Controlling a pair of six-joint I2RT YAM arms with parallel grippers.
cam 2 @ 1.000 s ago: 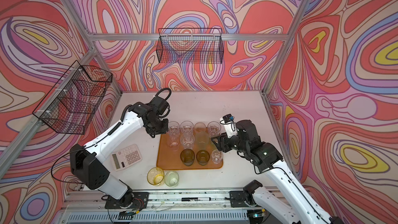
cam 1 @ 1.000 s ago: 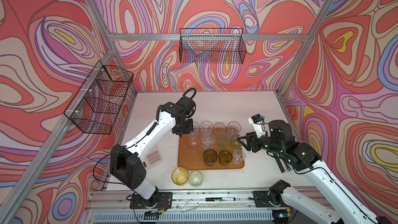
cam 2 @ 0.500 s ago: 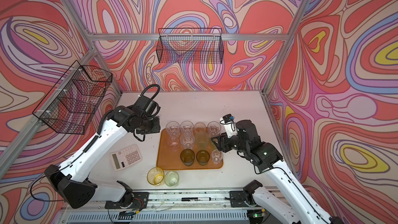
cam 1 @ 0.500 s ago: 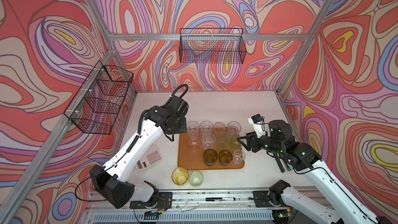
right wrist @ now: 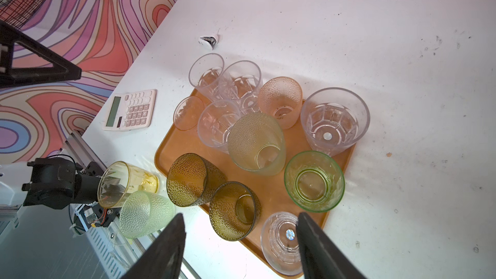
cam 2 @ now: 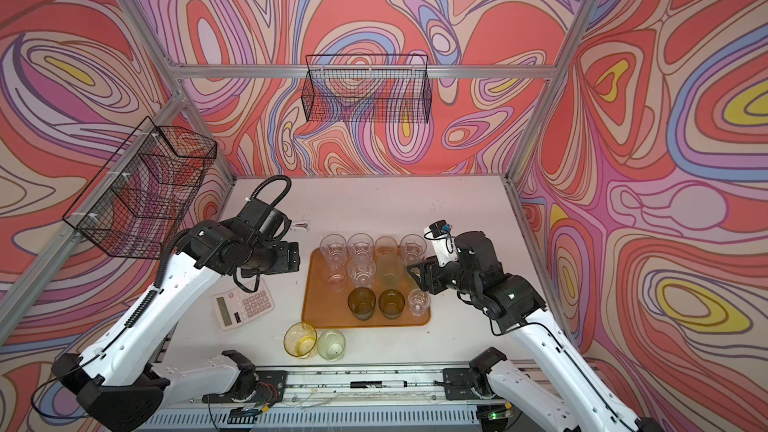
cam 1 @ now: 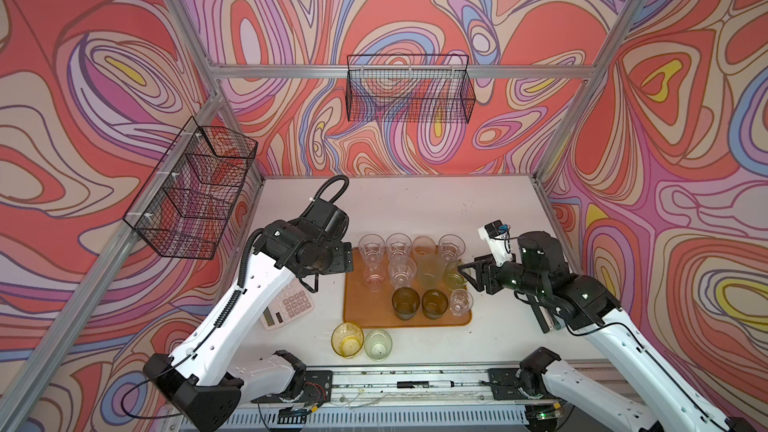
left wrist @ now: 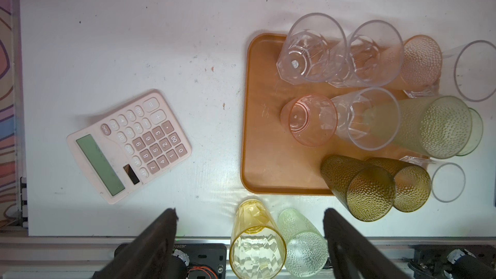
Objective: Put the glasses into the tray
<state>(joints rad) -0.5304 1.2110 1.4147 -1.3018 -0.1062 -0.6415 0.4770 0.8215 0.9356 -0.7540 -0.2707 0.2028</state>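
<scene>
Two high front views over whole table (cam 1: 415, 209); both wrist views close above the tray (left wrist: 263, 157).

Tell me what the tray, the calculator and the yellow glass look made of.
Tray: probably plastic, orange-brown, smooth with a soft sheen and faint scuffs.
Calculator: pale pink plastic shell, matte, with darker keys.
Yellow glass: see-through and faceted; glass or clear plastic, cannot tell.

Swirl-patterned walls (cam 1: 415, 2); white table (cam 1: 415, 209); black wire baskets (cam 1: 409, 93)
</scene>
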